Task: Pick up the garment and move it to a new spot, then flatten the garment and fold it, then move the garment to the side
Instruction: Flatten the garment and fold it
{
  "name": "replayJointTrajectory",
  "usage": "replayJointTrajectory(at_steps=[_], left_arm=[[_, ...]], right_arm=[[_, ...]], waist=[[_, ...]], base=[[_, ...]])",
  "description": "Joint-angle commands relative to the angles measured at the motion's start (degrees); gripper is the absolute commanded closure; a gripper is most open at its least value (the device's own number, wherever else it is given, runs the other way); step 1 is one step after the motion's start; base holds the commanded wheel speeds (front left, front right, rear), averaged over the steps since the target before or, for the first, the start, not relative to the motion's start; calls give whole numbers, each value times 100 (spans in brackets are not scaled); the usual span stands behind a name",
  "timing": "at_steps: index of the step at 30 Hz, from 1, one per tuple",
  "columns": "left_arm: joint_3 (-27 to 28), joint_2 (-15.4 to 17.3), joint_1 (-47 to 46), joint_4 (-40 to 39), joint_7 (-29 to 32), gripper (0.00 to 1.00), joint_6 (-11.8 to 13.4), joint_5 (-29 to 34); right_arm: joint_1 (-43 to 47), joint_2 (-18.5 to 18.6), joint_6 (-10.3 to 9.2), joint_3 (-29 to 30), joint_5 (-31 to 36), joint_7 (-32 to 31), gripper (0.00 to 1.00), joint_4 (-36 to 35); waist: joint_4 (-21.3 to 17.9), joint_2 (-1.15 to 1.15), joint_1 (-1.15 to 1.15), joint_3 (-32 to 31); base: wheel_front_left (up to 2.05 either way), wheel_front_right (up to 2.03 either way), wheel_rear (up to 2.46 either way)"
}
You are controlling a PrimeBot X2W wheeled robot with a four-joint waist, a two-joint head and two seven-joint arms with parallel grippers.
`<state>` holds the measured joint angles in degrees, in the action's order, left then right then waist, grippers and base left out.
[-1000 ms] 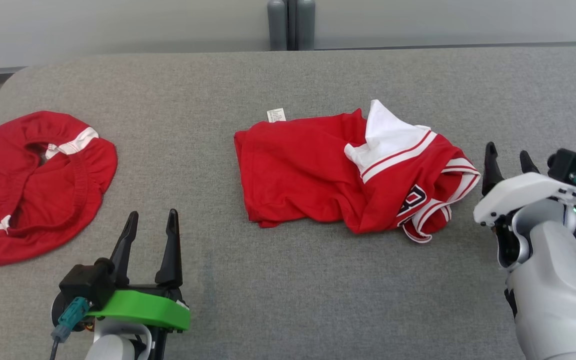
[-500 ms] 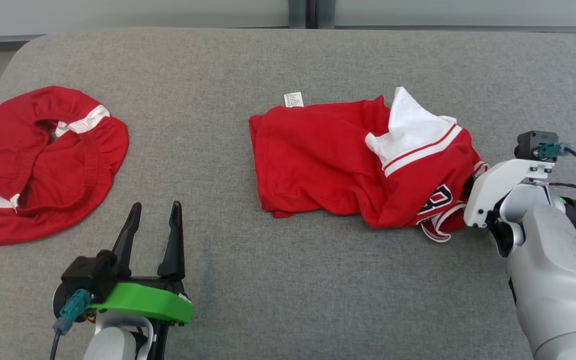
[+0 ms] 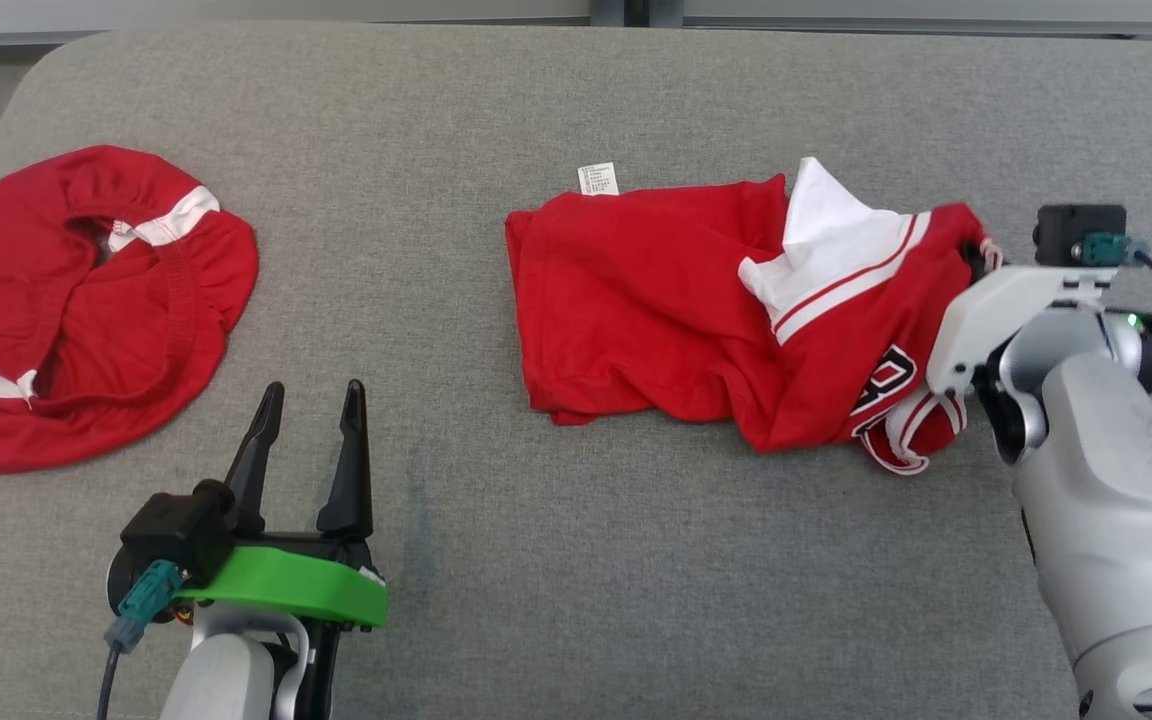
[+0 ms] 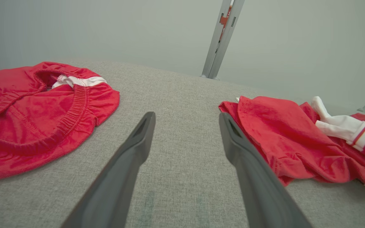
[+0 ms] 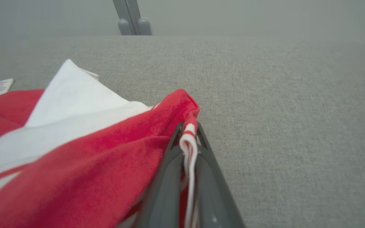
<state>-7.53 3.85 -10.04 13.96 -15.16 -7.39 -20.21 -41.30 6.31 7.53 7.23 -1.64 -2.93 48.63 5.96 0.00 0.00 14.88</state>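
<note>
The garment is a crumpled red jersey with a white panel and striped trim, lying right of centre on the grey cloth surface. My right gripper is at its right edge, shut on the red and white trim, and that edge is lifted a little. In the right wrist view the gripper pinches the striped hem of the garment between its fingers. My left gripper stands open near the front left, holding nothing. From the left wrist, the gripper points between the garment and another red piece.
A second red piece of clothing with an elastic waistband lies at the far left. The grey padded surface stretches bare across the front and middle. A grey post stands behind the far edge.
My right gripper went from open beside the garment into its right edge and shut on the trim, lifting that edge. The head camera tilted down. The left arm stayed put.
</note>
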Motion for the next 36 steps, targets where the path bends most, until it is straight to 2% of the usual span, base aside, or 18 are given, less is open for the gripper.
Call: replayJointTrajectory(at_steps=[1,11,17,26,36], left_arm=[[-2,-4,-77,5,1,0,-16,-18],[-103,-40,-149,15,1,0,-16,-60],[-55,-59,-86,0,1,0,-16,-58],[77,-68,101,2,1,0,-16,-30],[101,-42,178,30,1,0,-16,17]], right_arm=[[-176,45,-8,-19,105,169,100,-92],[-1260,429,-9,-480,433,1407,100,-527],[-1580,635,-9,-888,523,1786,100,-1318],[-77,1193,-9,-1698,97,1770,100,-2299],[2343,1669,-9,-1888,-372,1568,100,-3778]], waist=[[17,0,0,10],[308,0,0,19],[381,0,0,-36],[69,0,0,-222],[-440,0,0,-381]], base=[[0,0,0],[0,0,0],[0,0,0],[0,0,0],[0,0,0]])
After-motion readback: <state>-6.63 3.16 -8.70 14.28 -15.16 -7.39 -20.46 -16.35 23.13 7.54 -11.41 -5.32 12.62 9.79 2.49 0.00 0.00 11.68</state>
